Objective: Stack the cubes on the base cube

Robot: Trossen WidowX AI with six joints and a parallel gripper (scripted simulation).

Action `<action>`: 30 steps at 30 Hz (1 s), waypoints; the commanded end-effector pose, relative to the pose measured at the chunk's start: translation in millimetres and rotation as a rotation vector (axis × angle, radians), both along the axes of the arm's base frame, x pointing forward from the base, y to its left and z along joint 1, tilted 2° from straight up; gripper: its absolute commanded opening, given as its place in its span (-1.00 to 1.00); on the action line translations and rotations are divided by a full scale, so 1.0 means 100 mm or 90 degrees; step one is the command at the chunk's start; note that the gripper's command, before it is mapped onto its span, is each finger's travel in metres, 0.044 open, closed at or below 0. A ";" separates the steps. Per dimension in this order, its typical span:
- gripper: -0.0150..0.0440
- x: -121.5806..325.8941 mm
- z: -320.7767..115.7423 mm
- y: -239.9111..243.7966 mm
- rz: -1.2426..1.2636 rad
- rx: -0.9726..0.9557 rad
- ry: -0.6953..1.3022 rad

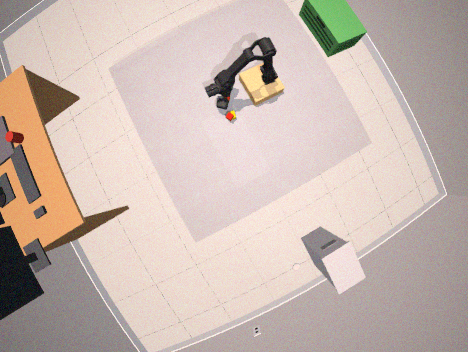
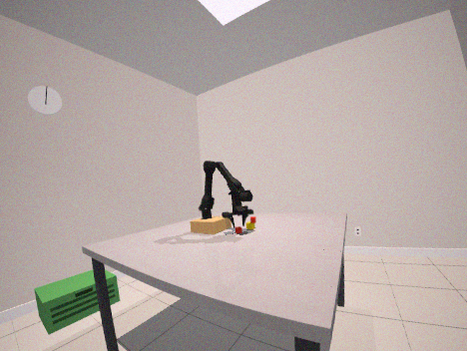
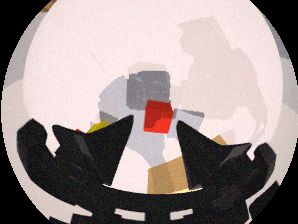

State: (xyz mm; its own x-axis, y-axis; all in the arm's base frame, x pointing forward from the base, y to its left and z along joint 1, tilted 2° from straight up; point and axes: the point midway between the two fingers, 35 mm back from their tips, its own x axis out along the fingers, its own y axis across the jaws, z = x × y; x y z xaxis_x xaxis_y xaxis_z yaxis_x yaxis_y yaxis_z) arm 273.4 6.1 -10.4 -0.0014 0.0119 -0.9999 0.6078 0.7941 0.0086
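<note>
Your pincer [image 1: 223, 103] [image 2: 238, 224] [image 3: 156, 120] is open, its fingers parted and gripping nothing. In the wrist view, the loose red cube [image 1: 229, 98] [image 2: 238, 230] [image 3: 158, 117] appears between the fingertips; you cannot tell whether they already reach down around it. This cube lies on the table [image 1: 240, 165] [image 2: 225, 269], near the yellow base cube [image 1: 234, 114] [image 2: 250, 226] [image 3: 98, 126] but apart from it. Upon the base cube sits the other red cube [image 1: 229, 116] [image 2: 253, 219], toward one side of its top. Farther from the base cube, you see the tan block [image 1: 257, 95] [image 2: 207, 225] [image 3: 167, 175] at the arm's foot.
</note>
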 end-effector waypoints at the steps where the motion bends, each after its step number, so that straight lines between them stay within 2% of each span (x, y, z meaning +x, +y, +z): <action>1: 0.41 -0.03 -0.09 -0.01 -0.003 -0.003 0.005; 8: 0.41 -0.04 -0.18 -0.01 -0.003 -0.003 0.005; 14: -0.13 -0.04 -0.18 -0.01 -0.003 -0.003 0.005; 30: -0.14 0.03 0.15 0.00 -0.003 -0.003 0.004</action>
State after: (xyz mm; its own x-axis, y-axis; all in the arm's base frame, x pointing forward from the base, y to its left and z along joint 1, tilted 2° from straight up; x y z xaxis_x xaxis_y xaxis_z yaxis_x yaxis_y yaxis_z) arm 271.7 6.2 -7.8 -0.0174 0.0109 -0.9998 0.6078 0.7941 -0.0019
